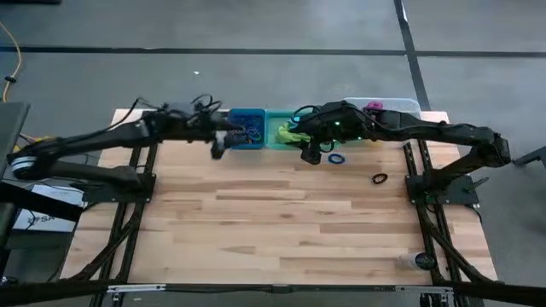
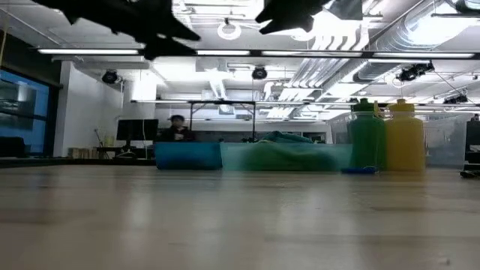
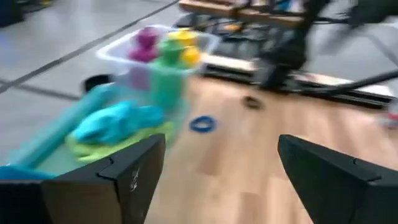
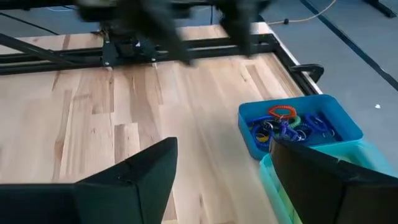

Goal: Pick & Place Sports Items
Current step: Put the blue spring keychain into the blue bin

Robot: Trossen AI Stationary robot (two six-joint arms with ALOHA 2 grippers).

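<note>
Reaching in from the left side, the left gripper (image 1: 218, 147) hangs at the near edge of the blue bin (image 1: 247, 128), at the far side of the bench (image 1: 273, 222); its jaws stand wide apart with nothing between them; past its two dark fingers (image 3: 134, 168) the left wrist view shows bare wood; a blue ring (image 3: 202, 124) lies on the wood farther on, well apart from the jaws; a dark ring (image 3: 252, 102) lies beyond it.

The right gripper (image 1: 311, 153) comes in from the right and hangs just in front of the green bin (image 1: 280, 128); its jaws are open too and hold nothing; in the right wrist view the open gap looks onto bare bench, and the blue bin (image 4: 298, 127) sits off to one side of the fingers (image 4: 140, 177), full of little coloured rings (image 4: 289, 124).

A teal cloth (image 3: 115, 121) lies on top of a lime-green cloth (image 3: 99, 146) inside the green bin; a bit of the lime-green cloth (image 1: 288, 134) pokes out near the right gripper.

The purple bottle (image 3: 144, 45), the green bottle (image 3: 169, 71) and the yellow bottle (image 3: 185, 46) stand upright in the clear bin (image 1: 394, 107), which sits at the far right of the row of bins; none of the jaws are near them.

From above, the blue ring (image 1: 338, 159) lies on the bench just beside the right gripper; the dark ring (image 1: 380, 178) lies nearer the front and more to the right, apart from both grippers.
</note>
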